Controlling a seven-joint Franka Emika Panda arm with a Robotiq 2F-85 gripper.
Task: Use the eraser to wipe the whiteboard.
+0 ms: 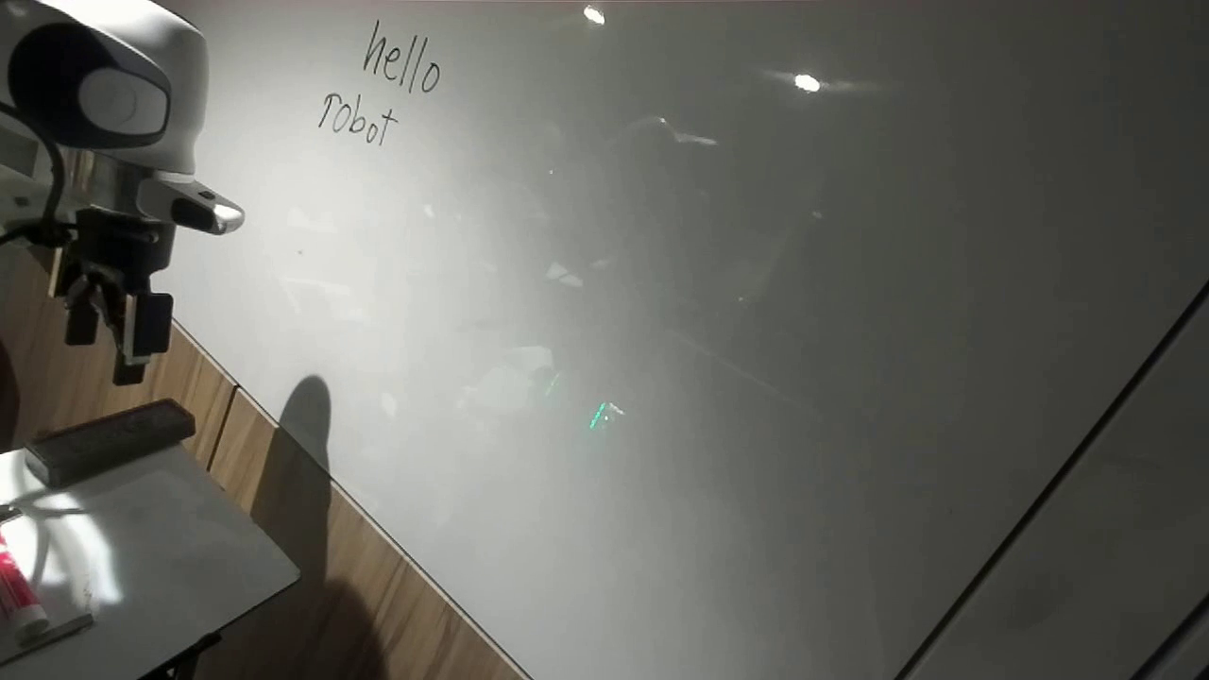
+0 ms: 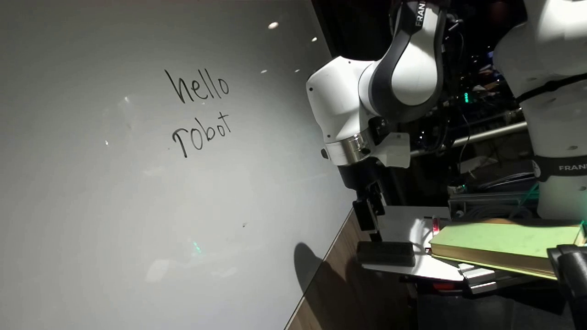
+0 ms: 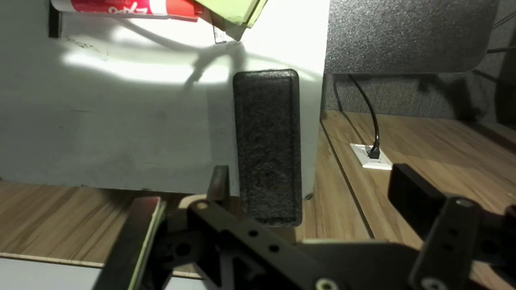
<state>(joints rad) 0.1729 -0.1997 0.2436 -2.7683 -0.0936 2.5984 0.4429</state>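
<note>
While my jaws gape, I'd pinch the likely light, firm whiteboard eraser (image 3: 267, 148) mid-length, wrist-view three and nine o'clock.

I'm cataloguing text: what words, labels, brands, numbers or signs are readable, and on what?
"hello robot", handwritten on the whiteboard
"FRAN", cut off, on the robot arm
"FRAN", cut off, on the white column
Possibly "Expo", unclear, on the red-and-white tube
Green glowing marks: too small to read

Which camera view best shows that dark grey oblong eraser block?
The wrist view: looking down, it shows the dark grey oblong eraser large, nearly its whole top face. Both exterior views show it smaller, at an angle revealing a side, on the white tabletop.
</note>
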